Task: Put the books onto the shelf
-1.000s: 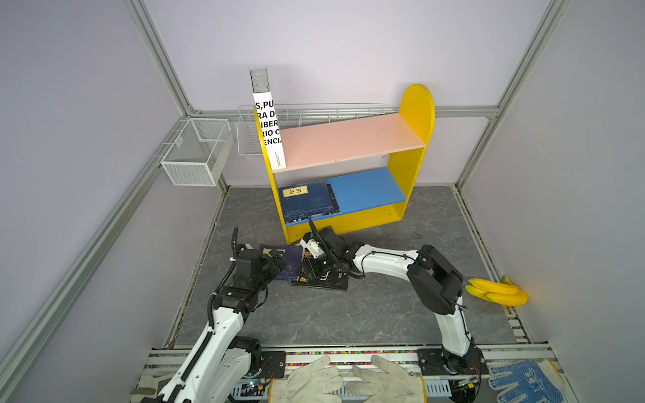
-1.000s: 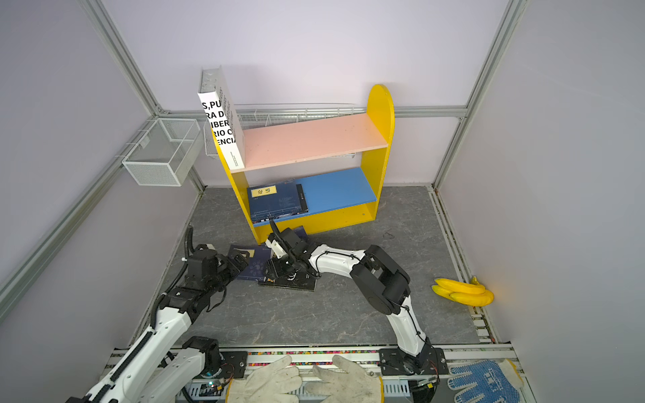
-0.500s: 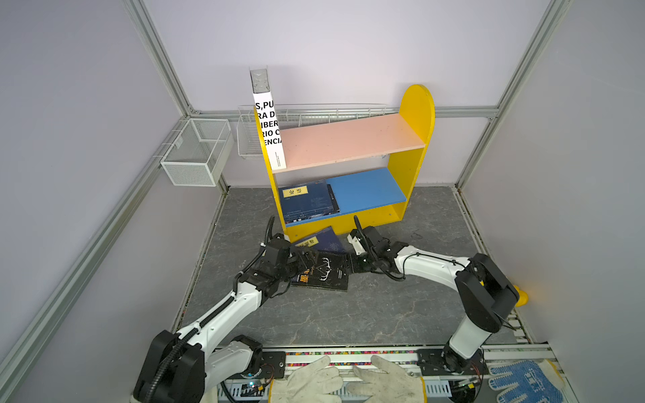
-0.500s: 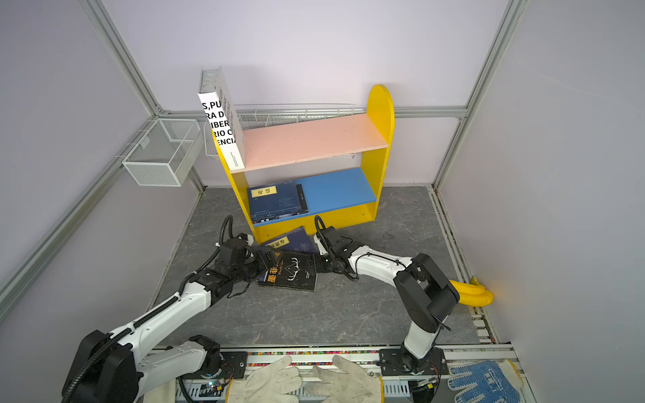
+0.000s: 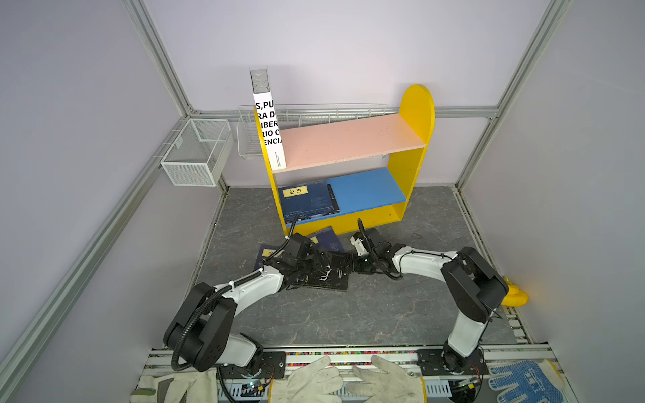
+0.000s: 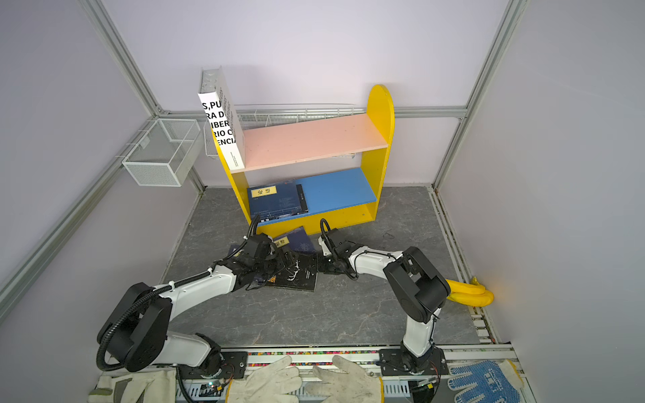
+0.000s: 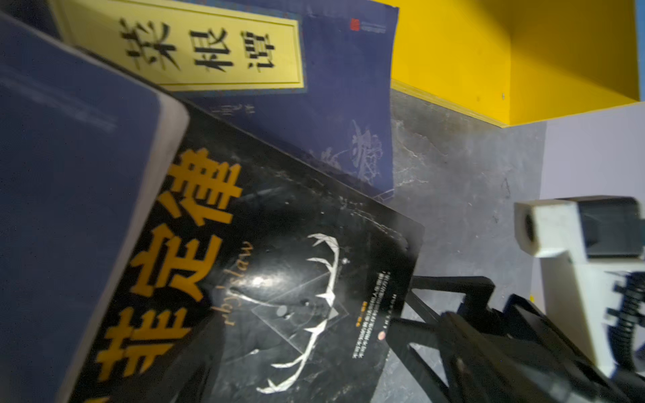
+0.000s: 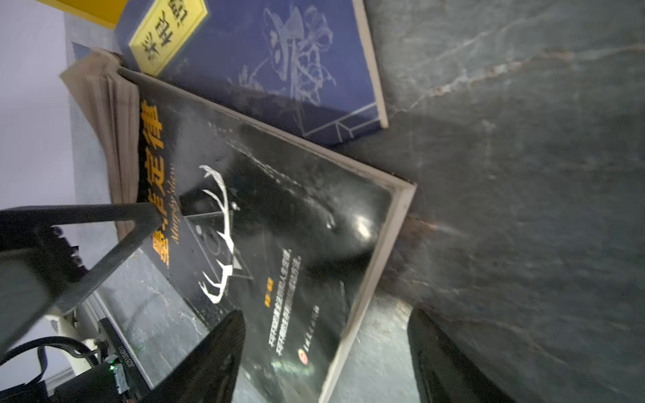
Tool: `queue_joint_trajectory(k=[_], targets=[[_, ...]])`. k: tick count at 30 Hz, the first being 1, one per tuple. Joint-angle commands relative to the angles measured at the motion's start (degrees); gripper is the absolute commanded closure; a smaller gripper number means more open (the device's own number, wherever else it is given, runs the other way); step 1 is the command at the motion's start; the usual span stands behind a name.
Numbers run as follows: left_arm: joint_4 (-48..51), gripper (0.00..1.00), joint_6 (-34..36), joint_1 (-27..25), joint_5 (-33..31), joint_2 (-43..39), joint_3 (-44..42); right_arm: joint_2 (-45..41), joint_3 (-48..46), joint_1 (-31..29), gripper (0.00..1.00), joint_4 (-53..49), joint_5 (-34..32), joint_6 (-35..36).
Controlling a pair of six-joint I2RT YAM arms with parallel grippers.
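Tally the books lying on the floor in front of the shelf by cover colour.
Black book: 1
Navy books: 2
Total: 3

black book [image 7: 279,279] is showing orange characters and a white antler drawing. navy book [image 7: 331,104] is carrying a yellow label. shelf [image 5: 415,104] is showing yellow sides, pink and blue boards.

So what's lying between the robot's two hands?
A black book with white antlers on it, between the left hand and right hand in both top views.
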State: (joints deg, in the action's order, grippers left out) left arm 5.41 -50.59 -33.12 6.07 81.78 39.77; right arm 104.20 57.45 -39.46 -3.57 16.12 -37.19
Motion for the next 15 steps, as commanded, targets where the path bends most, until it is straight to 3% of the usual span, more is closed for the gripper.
queue_joint_trajectory(k=[1, 4, 8, 15], targets=[[5.8, 0.04, 1.8, 0.0, -8.4, 0.0, 2.3, 1.8, 0.1, -0.2, 0.28, 2.0, 3.1, -2.4], [12.5, 0.03, 0.7, 0.2, -14.3, 0.2, 4.0, 1.6, 0.3, -0.2, 0.32, 2.4, 3.8, -2.7], [14.4, 0.02, 2.0, 0.9, -16.8, -0.1, 4.3, 0.8, 0.8, -0.2, 0.37, 1.6, 3.8, -2.4], [12.3, 0.02, 3.2, 4.0, -13.6, -0.3, 1.4, 0.5, 1.4, -0.3, 0.4, 0.2, 2.9, -1.4]])
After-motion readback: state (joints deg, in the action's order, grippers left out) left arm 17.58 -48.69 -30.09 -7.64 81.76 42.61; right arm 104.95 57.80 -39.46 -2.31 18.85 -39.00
